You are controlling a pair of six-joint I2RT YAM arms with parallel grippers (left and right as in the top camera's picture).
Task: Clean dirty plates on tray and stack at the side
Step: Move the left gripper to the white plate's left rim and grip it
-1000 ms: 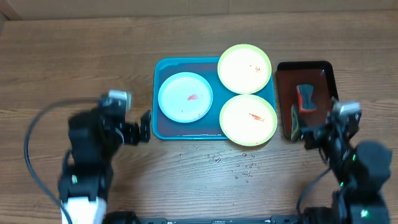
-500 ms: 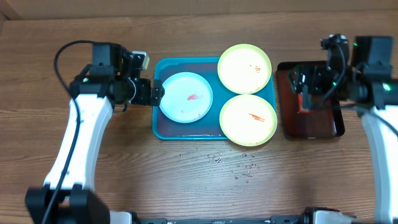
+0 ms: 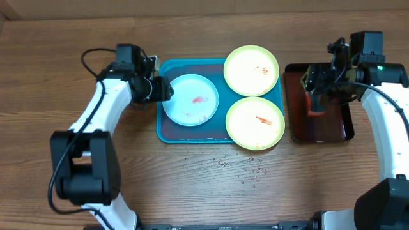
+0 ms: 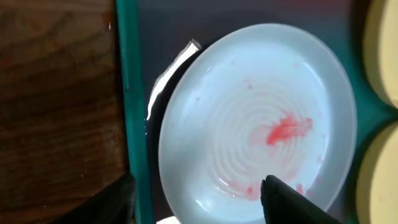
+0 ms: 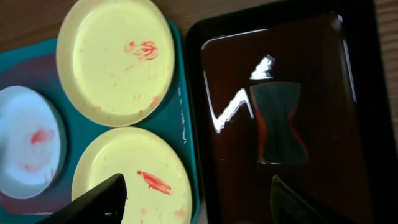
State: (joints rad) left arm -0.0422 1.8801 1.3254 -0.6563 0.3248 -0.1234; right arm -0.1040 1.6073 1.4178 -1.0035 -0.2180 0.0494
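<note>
The turquoise tray (image 3: 167,128) holds three dirty plates. The pale blue-white plate (image 3: 190,99) with a red smear lies at its left; it also shows in the left wrist view (image 4: 258,121). Two yellow-green plates, far (image 3: 251,69) and near (image 3: 255,122), lie at its right, both red-smeared, also seen in the right wrist view, far (image 5: 115,59) and near (image 5: 134,177). My left gripper (image 3: 163,91) is open, its fingers (image 4: 199,202) straddling the blue-white plate's left rim and the tray edge. My right gripper (image 3: 313,81) is open and empty (image 5: 199,199) above the dark tray.
A dark red-black tray (image 3: 319,124) stands right of the turquoise tray, with an hourglass-shaped grey and red sponge (image 5: 278,124) in it. Water droplets (image 3: 246,172) speckle the wooden table in front of the turquoise tray.
My left gripper has moved right, from beside the tray to the blue-white plate's left rim. My right gripper has come down and moved slightly farther back over the dark tray.
</note>
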